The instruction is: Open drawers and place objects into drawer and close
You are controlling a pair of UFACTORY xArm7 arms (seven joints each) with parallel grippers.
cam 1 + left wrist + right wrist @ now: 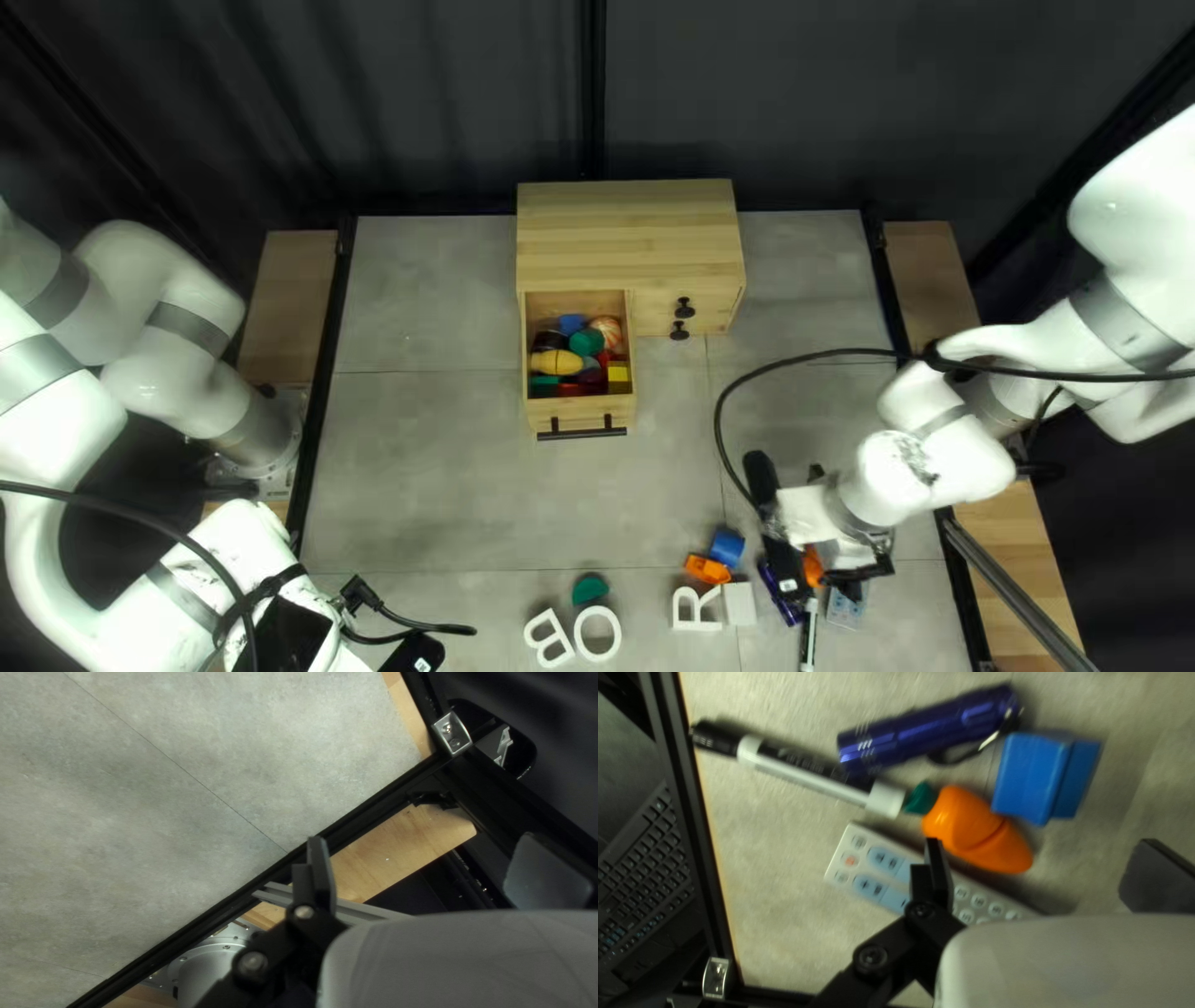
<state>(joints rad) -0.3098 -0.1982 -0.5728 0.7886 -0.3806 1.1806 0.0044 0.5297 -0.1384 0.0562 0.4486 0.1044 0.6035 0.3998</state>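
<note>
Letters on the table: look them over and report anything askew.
The B looks askew: it lies tilted beside the O, while the R, farther right in the top left view, sits nearly square to the seams of the table. I see no damage.

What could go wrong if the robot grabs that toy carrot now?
The open right fingers might catch the remote close beside the carrot. They could also nudge the marker, which lies near its leafy end. Later, the open drawer, already crowded, might jam when pushed shut.
</note>
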